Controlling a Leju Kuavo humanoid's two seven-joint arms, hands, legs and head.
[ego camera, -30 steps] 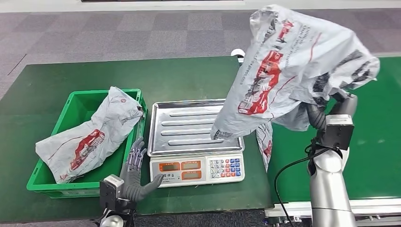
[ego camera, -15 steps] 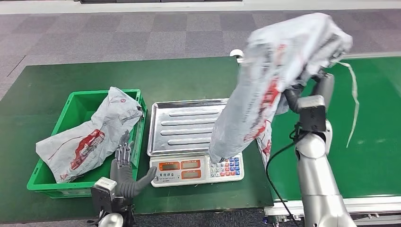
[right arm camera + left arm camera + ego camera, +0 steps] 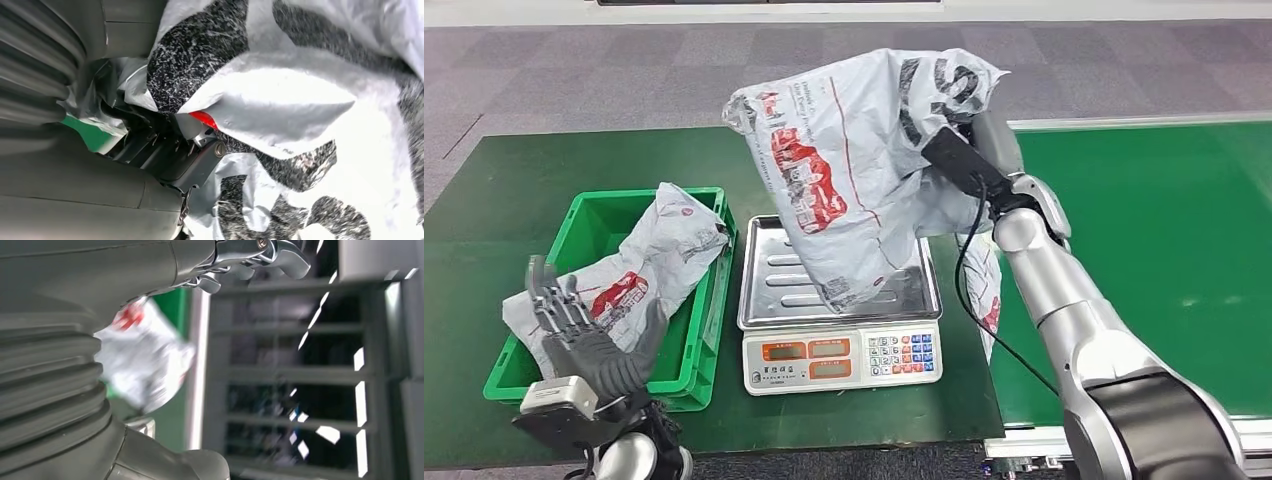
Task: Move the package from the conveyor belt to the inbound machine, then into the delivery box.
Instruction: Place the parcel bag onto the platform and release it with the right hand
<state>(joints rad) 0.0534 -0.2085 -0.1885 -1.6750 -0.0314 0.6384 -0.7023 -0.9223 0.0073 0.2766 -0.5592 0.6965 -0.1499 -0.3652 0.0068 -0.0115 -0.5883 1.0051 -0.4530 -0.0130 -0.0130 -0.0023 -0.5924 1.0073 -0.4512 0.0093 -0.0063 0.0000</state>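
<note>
Now the right hand [image 3: 959, 160] grips the package [image 3: 854, 170] over the scale tray [image 3: 769, 290]; its loose hanging end could drape beyond the tray. The left hand [image 3: 584, 340] is spread, holding nothing.

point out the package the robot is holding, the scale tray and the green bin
held package [image 3: 844, 170], head view, on its printed grey front
scale tray [image 3: 774, 290], head view, on the bare ribbed metal left of the package
green bin [image 3: 594, 215], head view, on its far inner wall
</note>
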